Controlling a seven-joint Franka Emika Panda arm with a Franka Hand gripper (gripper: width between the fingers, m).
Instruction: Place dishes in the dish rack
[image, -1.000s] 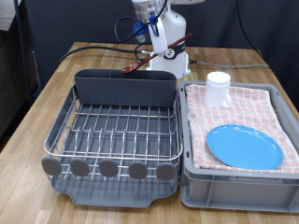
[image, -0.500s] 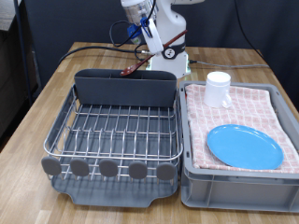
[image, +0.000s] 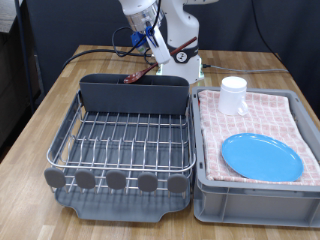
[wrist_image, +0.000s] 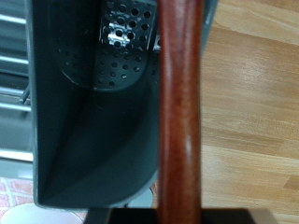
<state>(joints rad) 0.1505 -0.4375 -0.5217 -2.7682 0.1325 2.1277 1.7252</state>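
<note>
While the gripper (image: 143, 40) pinches a smooth reddish-brown wooden spoon (wrist_image: 178, 112) at upper centre, its bowl dips into the perforated grey utensil compartment (image: 135, 94).

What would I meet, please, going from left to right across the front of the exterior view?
Dish rack → grey bin lined with checked cloth, holding the blue plate; the white mug sits behind the plate.

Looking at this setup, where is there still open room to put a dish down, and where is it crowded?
The wire grid of the dish rack is bare from its utensil compartment to its front edge. In the cloth-lined bin, a strip between the white mug and blue plate is open. It is crowded behind the compartment, where the gripper holds the wooden spoon.
</note>
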